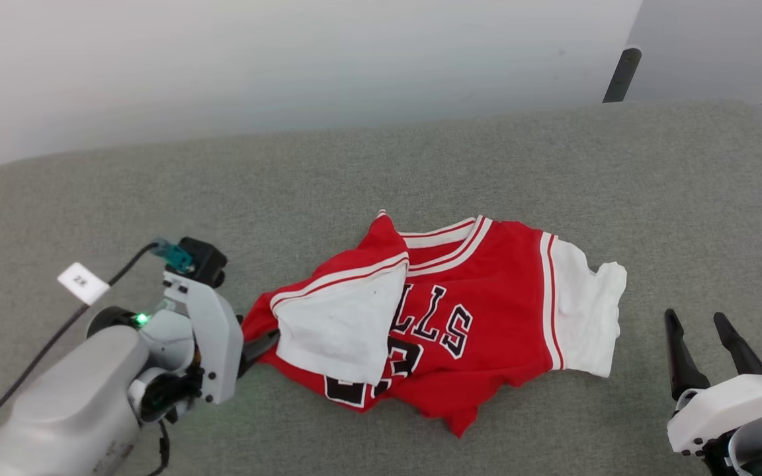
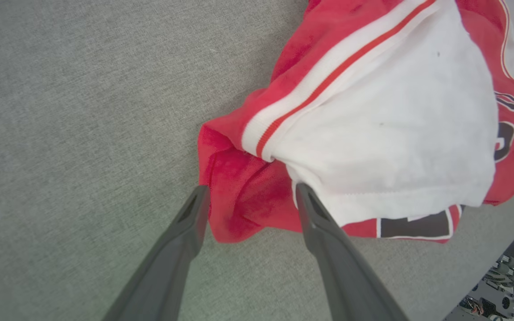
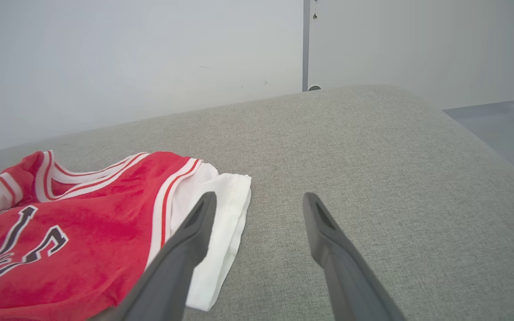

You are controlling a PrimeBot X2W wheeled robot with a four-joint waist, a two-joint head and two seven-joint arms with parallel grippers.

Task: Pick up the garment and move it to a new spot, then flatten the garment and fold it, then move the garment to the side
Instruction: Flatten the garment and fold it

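Note:
The garment [image 1: 480,311], a red jersey with white side panels and black lettering, lies crumpled on the grey padded surface. One white panel is folded over its left part. My left gripper [image 1: 263,345] is at the garment's left edge; in the left wrist view the gripper [image 2: 249,192] is open, its two dark fingers [image 2: 185,223] apart on either side of a bunched red corner of the garment [image 2: 373,120]. My right gripper [image 1: 698,325] stands open at the lower right, clear of the cloth. In the right wrist view that gripper [image 3: 259,200] points past the garment's [image 3: 83,232] white edge.
The grey upholstered surface [image 1: 381,178] runs wide, with a rounded far edge against a pale wall. A dark pole [image 1: 621,74] stands behind the far right edge. A black cable with a white tag [image 1: 83,283] trails from my left wrist.

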